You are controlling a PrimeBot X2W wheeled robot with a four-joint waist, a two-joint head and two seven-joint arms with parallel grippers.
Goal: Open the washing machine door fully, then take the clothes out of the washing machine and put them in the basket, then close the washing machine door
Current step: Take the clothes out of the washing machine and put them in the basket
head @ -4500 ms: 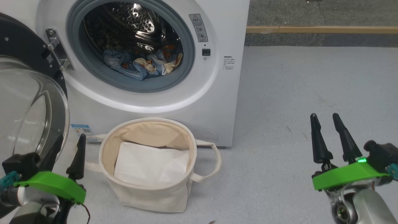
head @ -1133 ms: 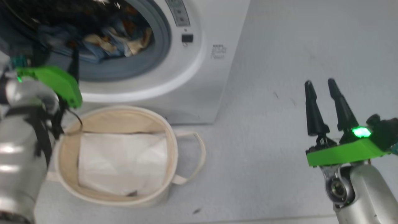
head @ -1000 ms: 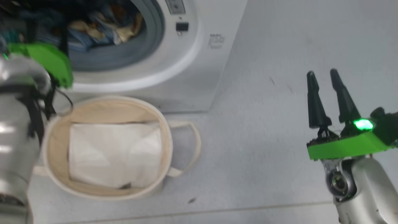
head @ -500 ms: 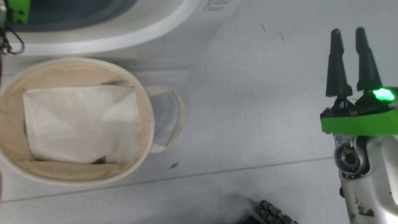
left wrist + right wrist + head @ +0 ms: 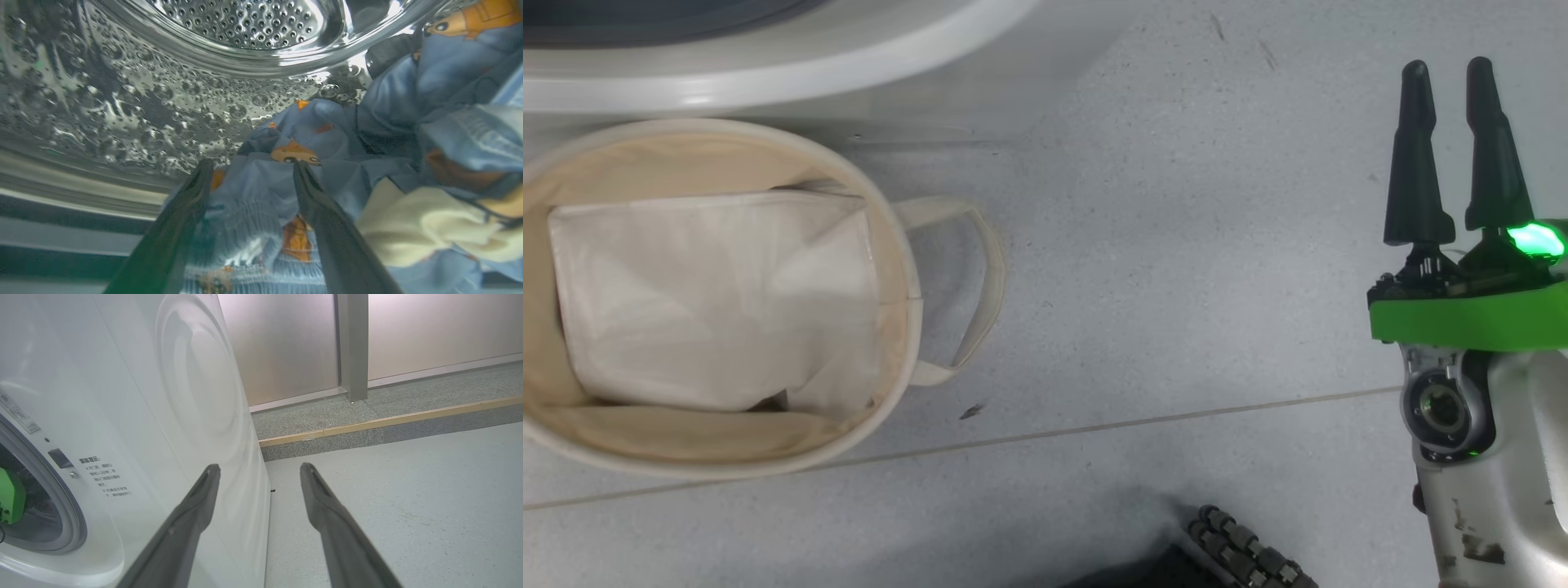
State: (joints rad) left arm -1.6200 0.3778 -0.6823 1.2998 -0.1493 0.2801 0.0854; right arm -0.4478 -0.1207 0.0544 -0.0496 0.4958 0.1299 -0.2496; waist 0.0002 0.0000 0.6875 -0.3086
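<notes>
Change noted: the head camera has tipped further down than half a second ago, so the whole picture has shifted. The basket (image 5: 907,269) itself has not moved. My left gripper (image 5: 252,164), which was held higher and back from the machine four and a half seconds ago, is now inside the washing machine (image 5: 768,65), within the perforated steel drum (image 5: 245,24).

Left arm: the fingers are spread apart and point into the clothes (image 5: 339,163), with a gathered blue fold lying between them. Nothing is clamped. I cannot tell whether the tips touch the fabric.

Right arm: my right gripper (image 5: 1448,69) hangs over the floor (image 5: 1176,245), well apart from the basket. Its fingers are parted and empty, as in the earlier frames. The right wrist view places it beside the machine's front corner. The same view shows my left arm's green wrist plate (image 5: 10,496) in the door opening.

Containers: the drum holds the clothes, light blue with brown-orange prints and a cream inner side, heaped low. The basket stands just in front of the machine and holds a white folded sheet (image 5: 711,294).
</notes>
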